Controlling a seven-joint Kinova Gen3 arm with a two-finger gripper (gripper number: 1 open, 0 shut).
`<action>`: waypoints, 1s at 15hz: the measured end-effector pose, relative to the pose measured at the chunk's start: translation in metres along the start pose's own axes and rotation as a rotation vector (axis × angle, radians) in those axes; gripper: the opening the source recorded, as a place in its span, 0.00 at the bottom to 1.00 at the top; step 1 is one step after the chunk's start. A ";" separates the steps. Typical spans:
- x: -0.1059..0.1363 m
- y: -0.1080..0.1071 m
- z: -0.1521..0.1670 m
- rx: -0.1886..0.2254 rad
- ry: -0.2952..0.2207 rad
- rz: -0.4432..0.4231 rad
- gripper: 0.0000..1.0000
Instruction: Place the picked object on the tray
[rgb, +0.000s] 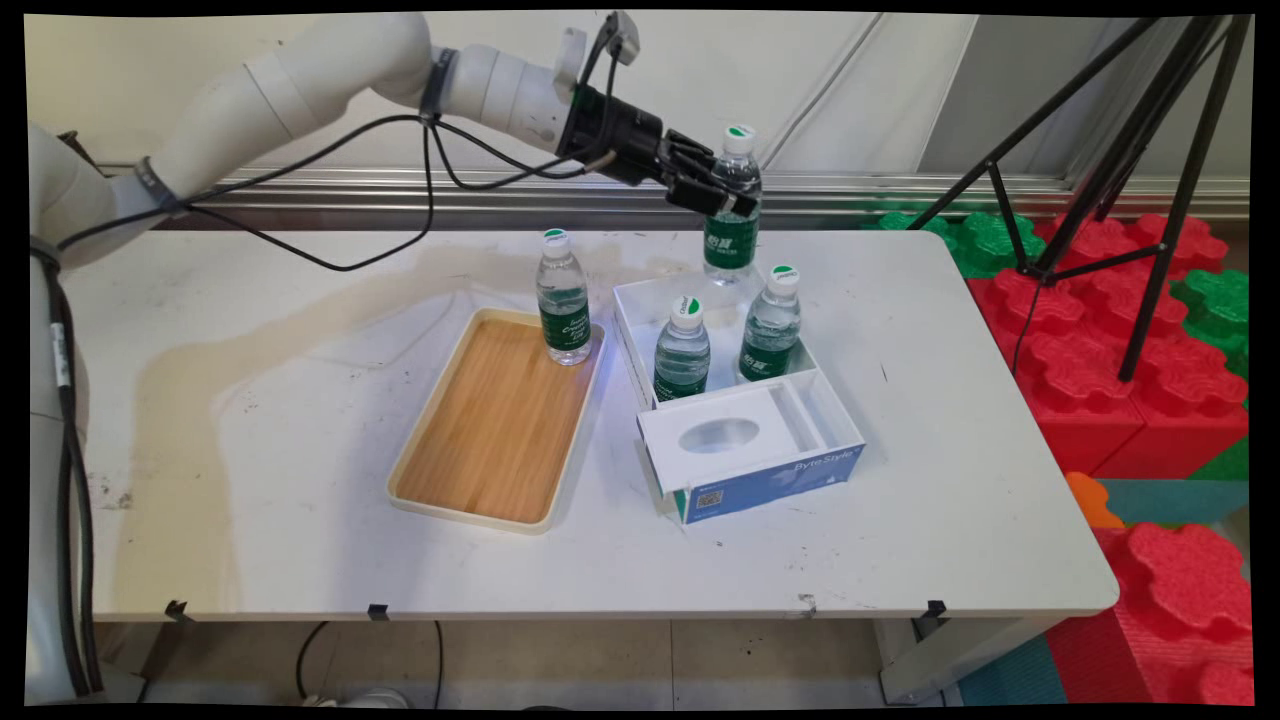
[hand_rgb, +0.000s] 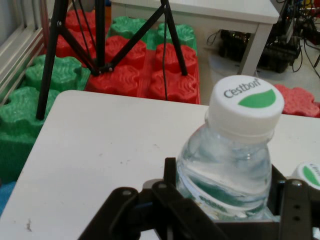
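The gripper (rgb: 722, 195) has its jaws clenched on the shoulder of a water bottle (rgb: 732, 205), held upright above the table's (rgb: 300, 400) far edge, just behind the open white box (rgb: 760, 450). Two bottles (rgb: 683, 348) stand inside that box; another bottle (rgb: 563, 298) stands on the wooden tray's (rgb: 490, 430) far corner. The held bottle's base is hard to make out against the box's rim, and the hand view cuts off its lower half.

Bare desk (rgb: 250, 400) fills the frame's left. At centre, a tray (rgb: 495, 420), box (rgb: 745, 420) and bottles (rgb: 563, 298) crowd together. A tripod (rgb: 1120, 180) blocks the upper right.
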 end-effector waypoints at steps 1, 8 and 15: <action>0.002 0.002 -0.003 -0.001 0.001 -0.001 0.00; 0.009 0.014 -0.037 -0.006 -0.005 -0.008 0.00; 0.012 0.030 -0.067 -0.025 -0.017 -0.024 0.00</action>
